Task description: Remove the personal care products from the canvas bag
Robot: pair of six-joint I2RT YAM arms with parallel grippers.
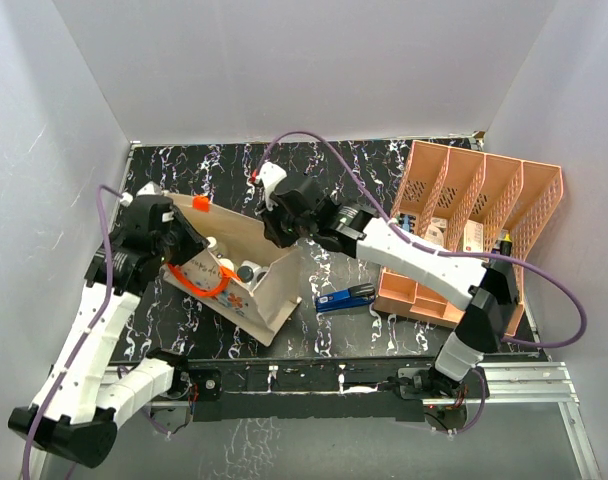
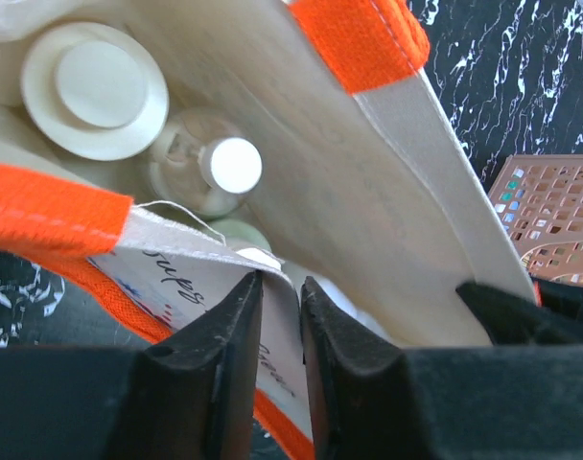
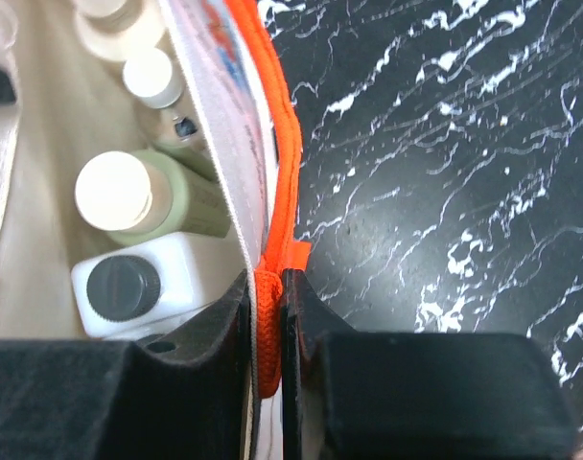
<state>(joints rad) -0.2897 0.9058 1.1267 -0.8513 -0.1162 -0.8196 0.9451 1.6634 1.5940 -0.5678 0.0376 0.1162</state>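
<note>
Jaws of both arms closed on the canvas bag [image 1: 272, 295] rim.
Risk: cloth slips from either grip and the mouth collapses over the bottles [image 3: 110, 191].

White-and-black arms [image 1: 92, 335], purple cables [image 1: 304, 134]

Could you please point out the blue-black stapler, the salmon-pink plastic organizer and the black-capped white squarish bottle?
Blue-black stapler [image 1: 346, 298]: top view, middle of its body.
Salmon-pink plastic organizer [image 1: 421, 188]: top view, its left lattice wall.
Black-capped white squarish bottle [image 3: 196, 278]: right wrist view, its white shoulder.
</note>
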